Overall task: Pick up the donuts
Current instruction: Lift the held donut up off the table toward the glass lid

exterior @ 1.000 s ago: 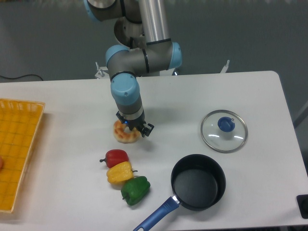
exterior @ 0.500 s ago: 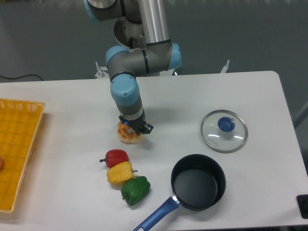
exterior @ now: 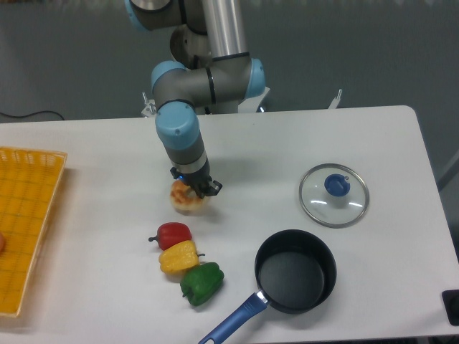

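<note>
White tabletop (exterior: 107, 287) against a grey backdrop. Claw (exterior: 192, 188) down on the donuts (exterior: 186, 201), just above the red pepper (exterior: 172, 233); grip too hidden to tell if closed. Black pan (exterior: 295, 271) and glass lid (exterior: 333, 195) off right.

Arm reaching down from the rear, wrist vertical, tool (exterior: 191, 190) low, fingers' spread unclear
</note>
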